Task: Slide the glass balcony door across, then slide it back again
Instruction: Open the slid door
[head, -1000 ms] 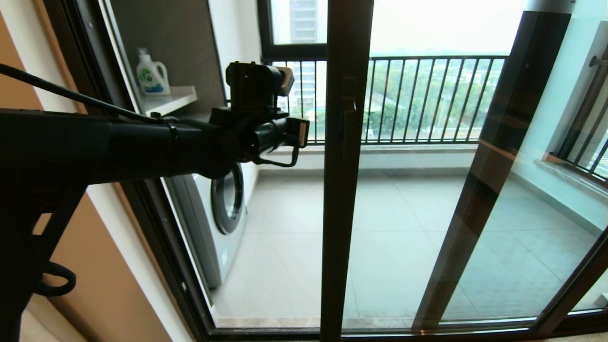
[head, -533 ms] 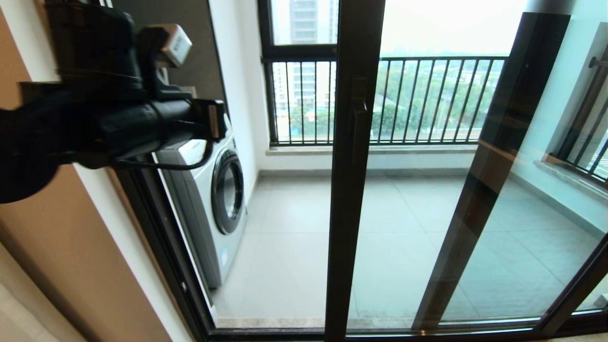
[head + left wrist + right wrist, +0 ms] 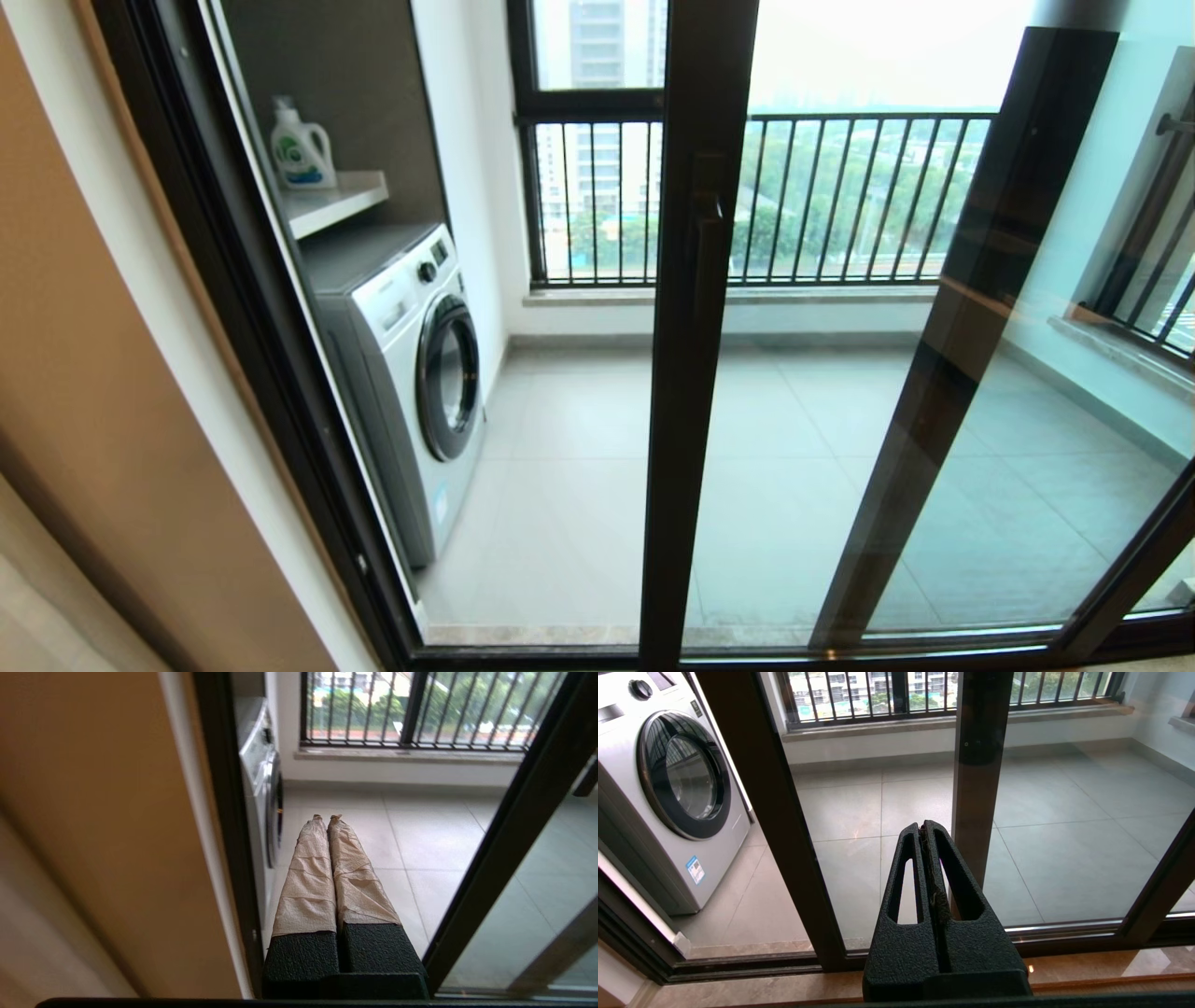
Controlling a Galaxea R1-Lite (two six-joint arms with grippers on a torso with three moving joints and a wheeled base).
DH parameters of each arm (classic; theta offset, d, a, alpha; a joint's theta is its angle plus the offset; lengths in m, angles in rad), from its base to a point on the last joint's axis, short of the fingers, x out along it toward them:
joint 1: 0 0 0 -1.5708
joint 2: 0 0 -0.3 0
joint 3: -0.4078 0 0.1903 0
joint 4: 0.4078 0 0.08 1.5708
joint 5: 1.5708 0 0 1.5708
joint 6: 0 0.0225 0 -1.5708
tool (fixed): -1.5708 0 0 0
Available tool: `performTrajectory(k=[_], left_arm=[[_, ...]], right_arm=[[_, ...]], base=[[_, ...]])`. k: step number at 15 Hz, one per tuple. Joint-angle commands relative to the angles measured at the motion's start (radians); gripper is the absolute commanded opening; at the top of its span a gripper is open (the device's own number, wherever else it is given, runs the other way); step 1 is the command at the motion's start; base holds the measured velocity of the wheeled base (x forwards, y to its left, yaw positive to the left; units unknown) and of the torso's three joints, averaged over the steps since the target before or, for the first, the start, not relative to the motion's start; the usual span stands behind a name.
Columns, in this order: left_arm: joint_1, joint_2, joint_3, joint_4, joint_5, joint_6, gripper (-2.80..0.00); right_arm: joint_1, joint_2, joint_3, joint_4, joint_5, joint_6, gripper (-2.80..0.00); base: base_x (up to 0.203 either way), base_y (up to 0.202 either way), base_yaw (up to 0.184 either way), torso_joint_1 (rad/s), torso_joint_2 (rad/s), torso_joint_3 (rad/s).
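Observation:
The glass balcony door [image 3: 693,392] stands partway across the opening, its dark upright near the middle of the head view with the short bar handle [image 3: 707,245] on it. Neither arm shows in the head view. In the left wrist view my left gripper [image 3: 327,817] is shut and holds nothing. Its tape-wrapped fingers [image 3: 306,877] point through the open gap, with the door's upright [image 3: 514,826] off to one side and apart from them. My right gripper [image 3: 924,825] is shut and holds nothing. It hangs low in front of the door's glass, beside its upright [image 3: 775,835].
A white washing machine [image 3: 420,373] stands on the balcony at the left, under a shelf [image 3: 341,201] with a detergent bottle [image 3: 301,149]. Another dark-framed panel [image 3: 971,308] overlaps on the right. A railing [image 3: 840,196] closes the far side. A tan wall [image 3: 112,420] borders the left.
My left arm, which reached in front of the opening a second ago, has pulled back left and out of the head view. The door's upright sits where it did one second ago.

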Motion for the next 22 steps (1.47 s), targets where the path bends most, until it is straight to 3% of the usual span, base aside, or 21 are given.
performTrajectory(k=[1,3,5,7,11,12,14,15,16,17,19,22], left_arm=[[0.129,-0.289,0.042,0.102,0.004,0.001,-2.80],[0.192,-0.363,0.072,0.153,-0.005,0.003,-2.80],[0.231,-0.522,0.151,0.164,-0.055,0.011,-2.80],[0.244,-0.677,0.270,0.207,-0.091,0.030,-2.80],[0.253,-0.749,0.595,0.264,-0.062,0.003,-2.80],[0.254,-0.751,0.679,0.212,-0.069,0.010,-2.80],[0.254,-0.753,0.865,-0.007,-0.085,0.056,-2.80],[0.254,-0.754,0.913,-0.147,-0.118,0.083,-2.80],[0.254,-0.755,0.945,-0.213,-0.150,0.108,-2.80],[0.254,-0.755,0.948,-0.218,-0.155,0.113,-2.80],[0.254,-0.755,0.982,-0.215,-0.271,0.135,-2.80],[0.254,-0.755,0.986,-0.211,-0.274,0.104,-2.80]], right_arm=[[0.000,0.000,0.009,-0.001,0.000,0.000,-2.80],[0.000,0.000,0.009,-0.001,0.000,0.001,-2.80],[0.000,-0.002,0.009,-0.001,0.001,0.000,-2.80],[0.000,0.000,0.009,-0.001,0.001,0.002,-2.80],[0.000,0.000,0.009,-0.001,0.001,0.000,-2.80],[0.000,0.000,0.009,-0.001,0.000,0.000,-2.80],[0.000,0.000,0.009,-0.001,0.001,0.000,-2.80],[0.000,0.000,0.009,-0.001,0.001,0.000,-2.80],[0.000,0.000,0.009,-0.001,0.001,0.000,-2.80],[0.000,0.000,0.009,-0.001,0.001,0.000,-2.80],[0.000,0.000,0.009,-0.001,0.000,0.002,-2.80],[0.000,0.000,0.009,-0.001,0.001,0.001,-2.80]], base=[[0.000,0.000,0.000,0.000,0.00,0.000],[0.000,0.000,0.000,0.000,0.00,0.000],[0.000,0.000,0.000,0.000,0.00,0.000],[0.000,0.000,0.000,0.000,0.00,0.000],[0.000,0.000,0.000,0.000,0.00,0.000],[0.000,0.000,0.000,0.000,0.00,0.000],[0.000,0.000,0.000,0.000,0.00,0.000],[0.000,0.000,0.000,0.000,0.00,0.000],[0.000,0.000,0.000,0.000,0.00,0.000],[0.000,0.000,0.000,0.000,0.00,0.000],[0.000,0.000,0.000,0.000,0.00,0.000],[0.000,0.000,0.000,0.000,0.00,0.000]])
